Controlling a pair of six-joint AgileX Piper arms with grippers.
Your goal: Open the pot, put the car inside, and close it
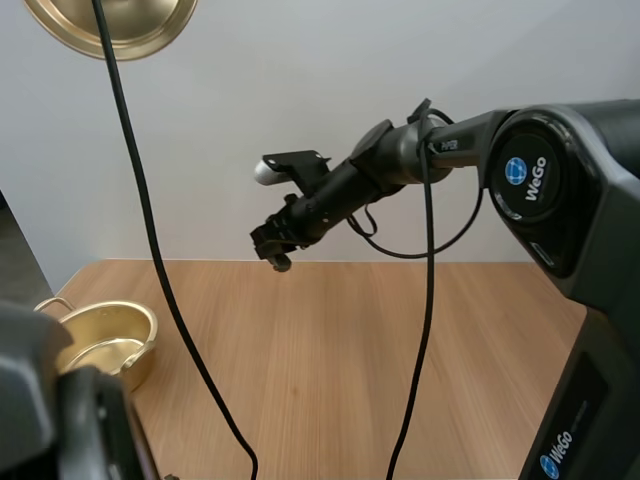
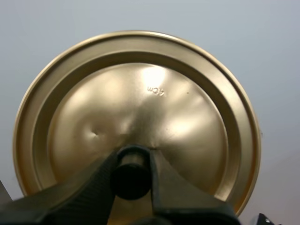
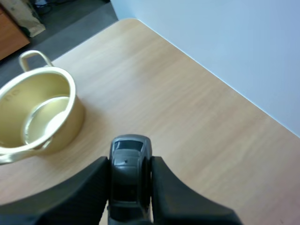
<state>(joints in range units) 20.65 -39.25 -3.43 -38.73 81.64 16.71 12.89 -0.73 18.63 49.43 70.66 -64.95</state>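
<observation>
Two arms are at work, and each task thing comes singly: one pot, one lid, one car.

By the desk's point(image 1: 350, 350) left edge stands the pot point(image 1: 140, 365), gold and shiny, upright and open-topped, so that its bright bottom shows. One loop handle point(image 1: 50, 303) sticks out from its rim on the side toward that edge. From the right wrist view the pot point(image 3: 56, 126) sits alone on the pale wood of the desk point(image 3: 187, 108).

High above the desk's far left corner hangs the lid point(image 1: 150, 20), well apart from the pot. In the left wrist view the lid point(image 2: 136, 108) is a round gold disc with a stepped rim, a small dent left of its middle and a small stamped mark near its top. Its black knob point(image 2: 131, 178) points at the camera. The left gripper point(image 2: 132, 176) has its two fingers clamped on that knob, one on each side.

Further right, the right gripper point(image 1: 272, 245) hovers in the air over the middle of the desk, toward its far edge and well to the right of the pot. In the right wrist view the right gripper point(image 3: 130, 183) pinches the car point(image 3: 130, 164) between its fingers. It is a small dark grey toy with a lighter window panel, its length pointing away from the camera. It hangs over bare wood, beside the pot rather than over it.
</observation>
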